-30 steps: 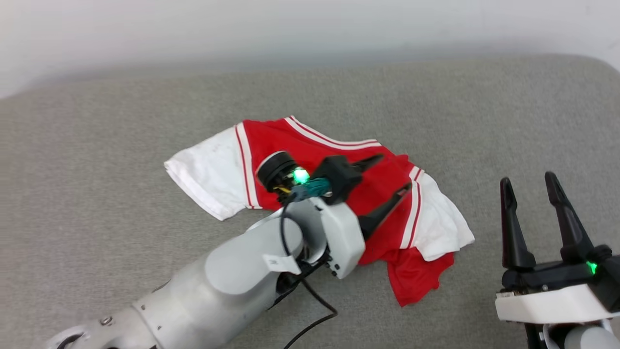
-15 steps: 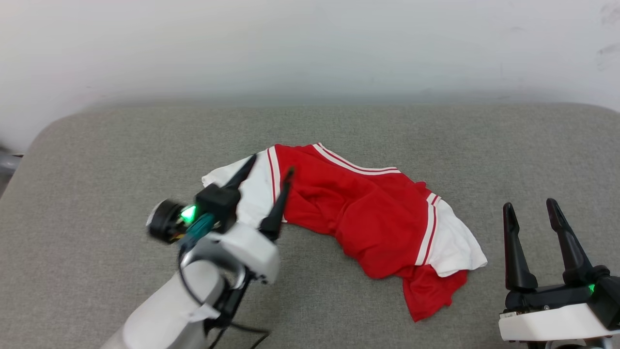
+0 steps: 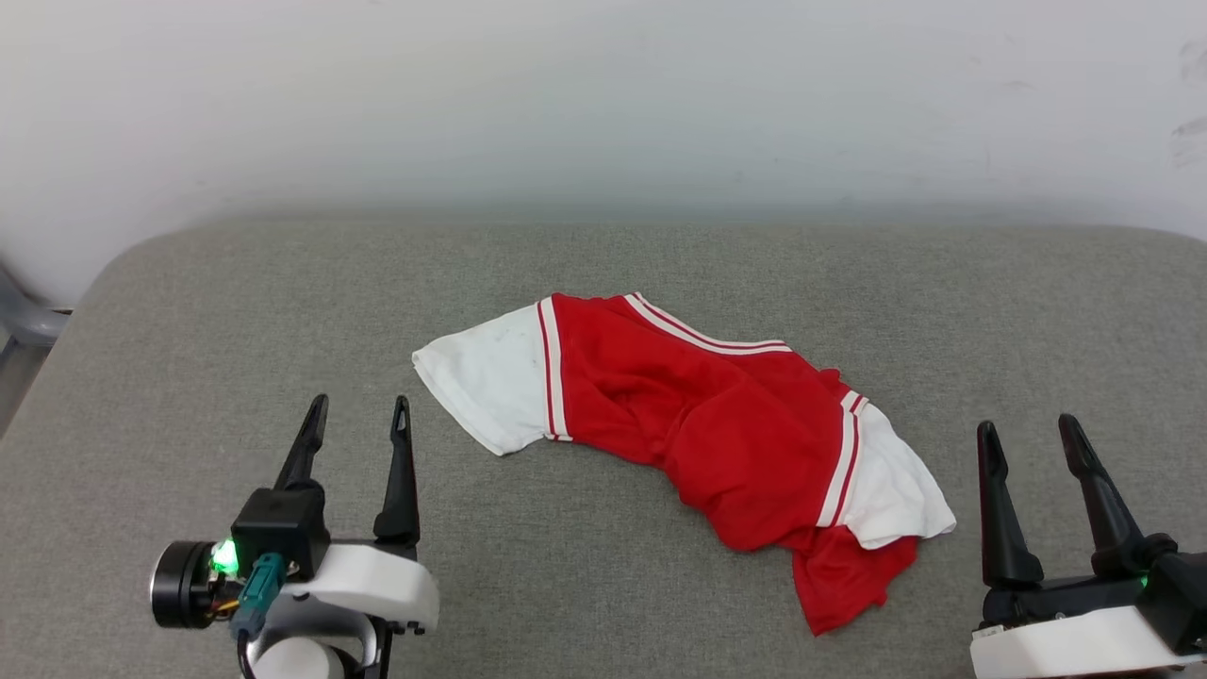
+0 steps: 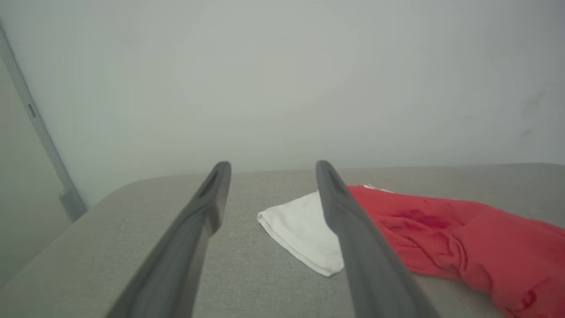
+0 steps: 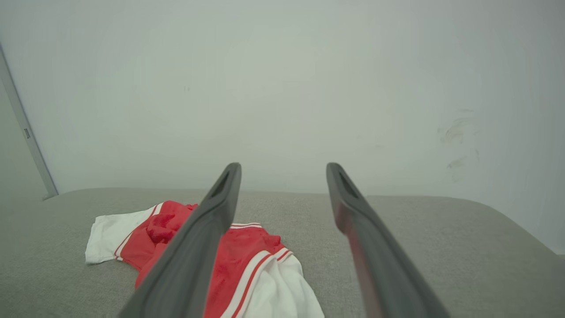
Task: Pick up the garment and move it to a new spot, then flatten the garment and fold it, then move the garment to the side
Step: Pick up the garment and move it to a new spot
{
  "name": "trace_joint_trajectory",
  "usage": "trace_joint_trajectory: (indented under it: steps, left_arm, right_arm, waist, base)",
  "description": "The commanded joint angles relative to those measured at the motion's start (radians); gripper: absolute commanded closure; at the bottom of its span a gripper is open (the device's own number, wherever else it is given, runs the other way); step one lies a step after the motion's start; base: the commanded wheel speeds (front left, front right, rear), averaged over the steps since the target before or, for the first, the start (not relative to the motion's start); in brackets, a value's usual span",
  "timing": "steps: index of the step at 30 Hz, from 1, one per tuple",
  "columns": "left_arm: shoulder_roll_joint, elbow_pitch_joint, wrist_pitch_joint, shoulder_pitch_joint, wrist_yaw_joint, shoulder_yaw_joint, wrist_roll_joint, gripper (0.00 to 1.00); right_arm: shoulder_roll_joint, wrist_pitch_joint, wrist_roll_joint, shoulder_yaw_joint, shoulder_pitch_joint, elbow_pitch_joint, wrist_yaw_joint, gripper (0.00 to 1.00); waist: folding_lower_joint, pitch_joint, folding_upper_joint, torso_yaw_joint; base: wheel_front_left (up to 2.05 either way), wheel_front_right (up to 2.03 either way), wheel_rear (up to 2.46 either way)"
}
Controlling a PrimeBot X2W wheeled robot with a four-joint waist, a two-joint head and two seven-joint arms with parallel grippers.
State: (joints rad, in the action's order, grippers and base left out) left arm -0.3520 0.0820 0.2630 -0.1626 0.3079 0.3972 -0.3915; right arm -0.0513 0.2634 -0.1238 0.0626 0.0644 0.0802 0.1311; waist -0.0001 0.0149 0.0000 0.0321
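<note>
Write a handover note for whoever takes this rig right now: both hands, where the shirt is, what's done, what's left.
Hands: the left hand is open and empty, left of the garment and clear of it. The right hand is open and empty, beside the right sleeve, not touching.
Things: the garment lies crumpled mid grey cushion, red body bunched, both white sleeves showing, no lettering visible.
Done: no flattening or folding shows; whether it has been moved to a new spot cannot be told.
Left: flatten, fold, move aside.
</note>
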Motion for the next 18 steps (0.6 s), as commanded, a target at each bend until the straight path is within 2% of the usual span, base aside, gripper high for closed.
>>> trace_joint_trajectory:
  steps: [1, 9, 18]
  left_arm:
    - [0.021, -0.012, 0.003, 0.042, -0.012, -0.037, 0.028, 0.00]
    - [0.091, -0.014, 0.003, 0.133, -0.074, -0.130, 0.100, 0.00]
    - [0.173, 0.005, 0.003, 0.190, -0.168, -0.215, 0.163, 0.00]
  right_arm:
    - [0.002, 0.002, -0.007, -0.002, 0.016, -0.010, -0.001, 0.00]
    - [0.002, 0.002, -0.017, -0.007, 0.026, -0.037, -0.001, 0.00]
    - [0.002, 0.002, -0.019, -0.002, 0.047, -0.074, -0.001, 0.00]
  waist:
    - [0.0001, -0.003, 0.0000, 0.001]
    - [0.0001, -0.012, 0.0000, 0.002]
    - [0.0001, -0.023, 0.0000, 0.001]
  base:
    - [0.00, 0.00, 0.00]
    - [0.00, 0.00, 0.00]
    - [0.00, 0.00, 0.00]
